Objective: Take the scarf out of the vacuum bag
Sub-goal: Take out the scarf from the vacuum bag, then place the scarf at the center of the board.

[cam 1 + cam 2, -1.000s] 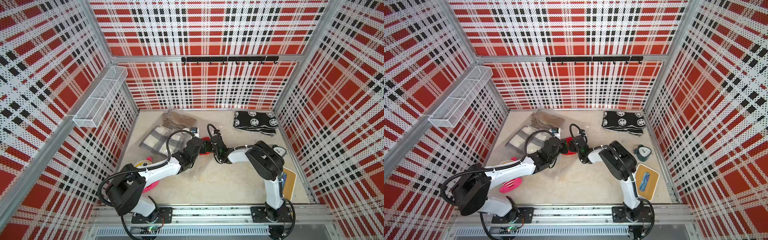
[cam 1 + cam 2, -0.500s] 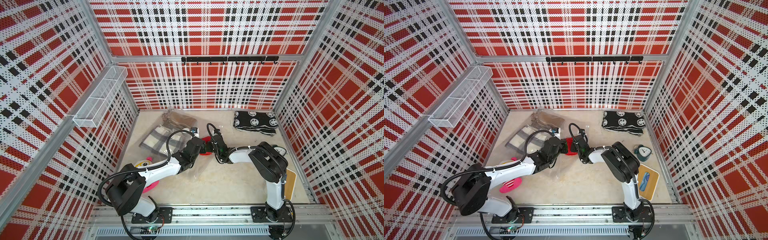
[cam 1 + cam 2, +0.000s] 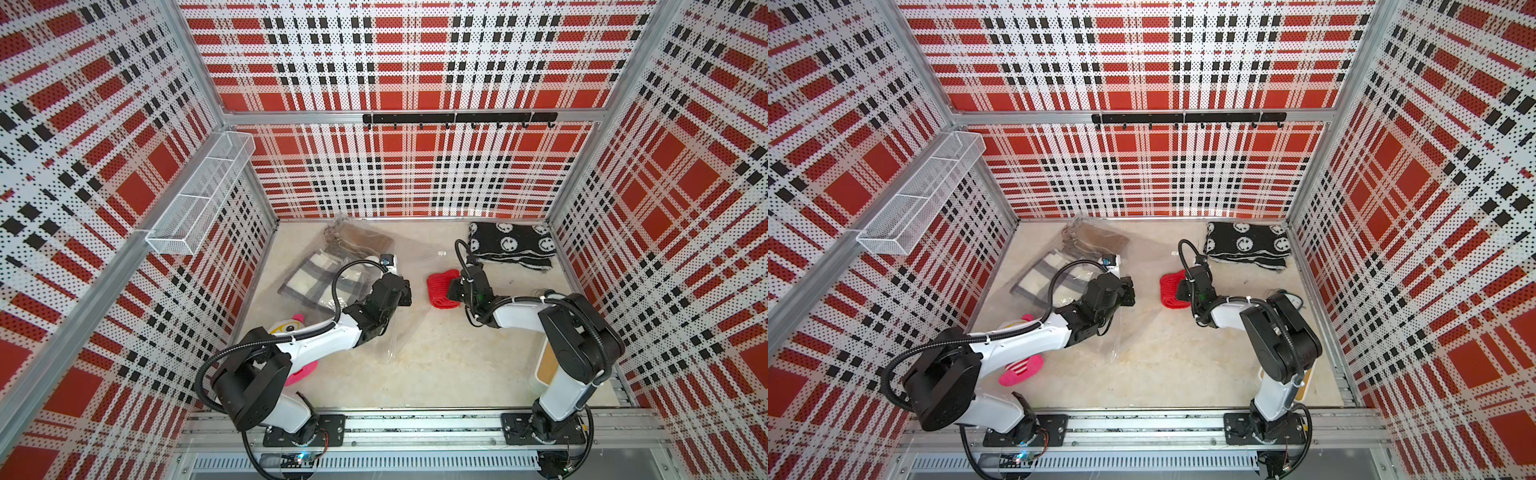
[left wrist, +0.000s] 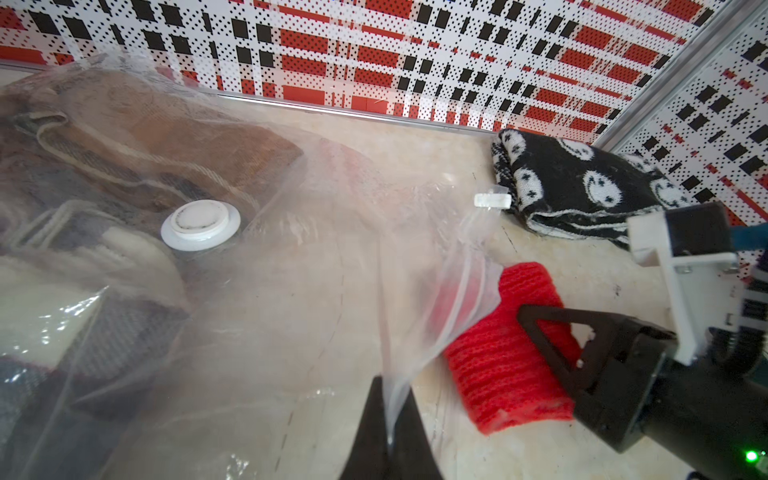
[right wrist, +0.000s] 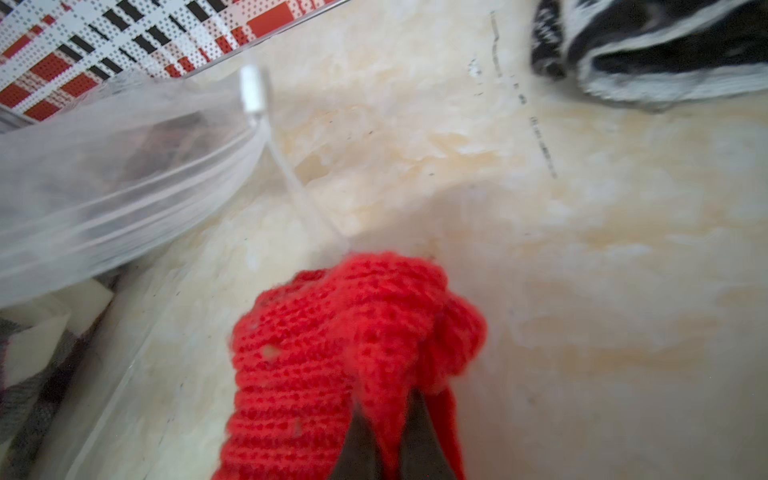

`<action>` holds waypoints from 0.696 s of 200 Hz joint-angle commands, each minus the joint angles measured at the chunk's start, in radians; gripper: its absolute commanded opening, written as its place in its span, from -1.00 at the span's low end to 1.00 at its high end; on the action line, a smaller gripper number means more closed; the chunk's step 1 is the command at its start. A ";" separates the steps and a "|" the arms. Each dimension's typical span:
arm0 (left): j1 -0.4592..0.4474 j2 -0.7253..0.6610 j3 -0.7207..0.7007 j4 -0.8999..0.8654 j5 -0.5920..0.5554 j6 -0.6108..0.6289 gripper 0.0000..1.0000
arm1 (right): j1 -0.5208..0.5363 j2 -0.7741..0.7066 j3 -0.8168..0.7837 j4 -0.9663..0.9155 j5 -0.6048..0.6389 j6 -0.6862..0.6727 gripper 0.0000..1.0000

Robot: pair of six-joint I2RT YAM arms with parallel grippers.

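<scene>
1. A wire basket (image 3: 199, 195) hangs on the wall at the left of both top views.
2. At lower left, a pink toy (image 3: 305, 370) lies on the floor (image 3: 449, 365), partly hidden under the left arm.
3. The bag (image 3: 397, 334) lies left of centre, clear and crinkled. Inside it, a brown cloth (image 3: 361, 239) sits nearer the top of the frame and a plaid cloth (image 3: 313, 282) sits just below it.
4. In the left wrist view, a round white valve (image 4: 200, 224) sits on the bag's face, above where the two cloths meet.
5. Near the centre, the left gripper (image 4: 390, 399) is clenched on the bag. Its jaws pinch a thin fold of film by the open edge.
6. A small white slider (image 4: 492, 200) sits at the end of the bag's zip.
7. Just right of centre, the red scarf (image 3: 440, 289) lies folded on the floor at the bag's mouth. The left wrist view shows the bag's edge draped over one end, with the rest outside the bag.
8. The right gripper (image 5: 386, 432) grasps the red scarf, its jaws closed on a bunched fold of knit.
9. At upper right, a smiley scarf (image 3: 511, 245) lies folded by the back corner, apart from the red scarf.
10. At lower right, a board (image 3: 545, 368) lies mostly hidden under the right arm.
</scene>
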 commanded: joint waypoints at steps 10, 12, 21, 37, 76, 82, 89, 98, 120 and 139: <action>0.017 -0.025 -0.011 0.010 -0.017 -0.010 -1.00 | -0.077 -0.037 -0.007 -0.014 -0.035 -0.032 -1.00; 0.017 -0.026 -0.011 0.009 -0.017 -0.011 -1.00 | -0.081 -0.035 -0.005 -0.016 -0.033 -0.034 -1.00; 0.018 -0.030 -0.012 0.011 -0.017 -0.013 -1.00 | -0.093 -0.025 0.013 -0.032 -0.019 -0.037 -1.00; 0.020 -0.043 -0.018 0.013 -0.019 -0.016 -1.00 | -0.115 -0.002 0.054 -0.069 0.003 -0.047 -1.00; 0.029 -0.069 -0.035 0.025 -0.020 -0.021 -1.00 | -0.186 0.032 0.112 -0.075 -0.021 -0.041 -1.00; 0.029 -0.070 -0.035 0.024 -0.020 -0.021 -1.00 | -0.190 0.037 0.124 -0.076 -0.024 -0.045 -1.00; 0.029 -0.073 -0.035 0.024 -0.020 -0.022 -1.00 | -0.190 0.044 0.134 -0.066 -0.027 -0.054 -1.00; 0.030 -0.074 -0.036 0.024 -0.020 -0.024 -1.00 | -0.190 0.059 0.153 -0.059 -0.035 -0.060 -1.00; 0.029 -0.085 -0.041 0.026 -0.015 -0.026 -1.00 | -0.190 0.116 0.213 -0.049 -0.061 -0.095 -1.00; 0.029 -0.095 -0.045 0.031 -0.016 -0.027 -1.00 | -0.189 0.170 0.271 -0.055 -0.081 -0.104 -1.00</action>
